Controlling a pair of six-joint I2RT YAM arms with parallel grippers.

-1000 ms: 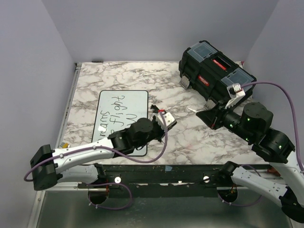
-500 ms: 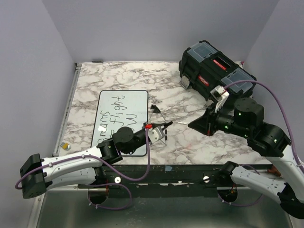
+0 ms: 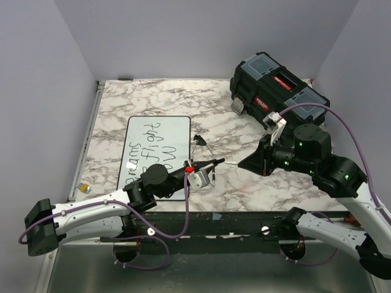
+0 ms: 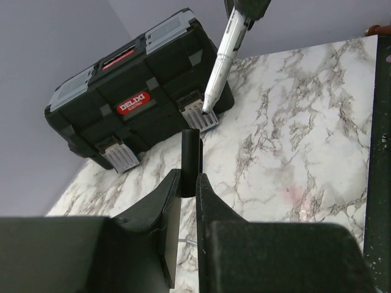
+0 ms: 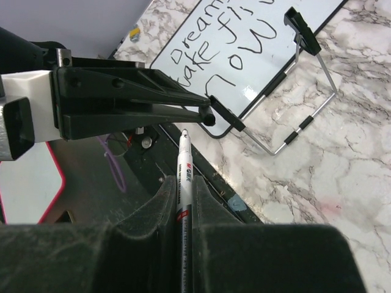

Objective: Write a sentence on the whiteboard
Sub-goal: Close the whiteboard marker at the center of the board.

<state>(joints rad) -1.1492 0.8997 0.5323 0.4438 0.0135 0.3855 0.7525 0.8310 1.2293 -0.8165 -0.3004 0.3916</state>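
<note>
While the left gripper (image 4: 187, 180) clamps the cap (image 4: 191, 146), the right gripper (image 5: 182, 186) grips the marker (image 5: 182, 155) — tip facing it, presumably for recapping.

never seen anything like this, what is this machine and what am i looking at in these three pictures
It is two robot arms, a left arm and a right arm, bolted at a table's near edge. One picture looks down from above. The other two come from a camera on each wrist, so each shows that arm's own fingers. On the table lie a whiteboard with handwritten words, a wire stand and a black toolbox. The right claw grips a white marker, tip bare. The left claw pinches a black cap, close to that tip but not on it.
</note>
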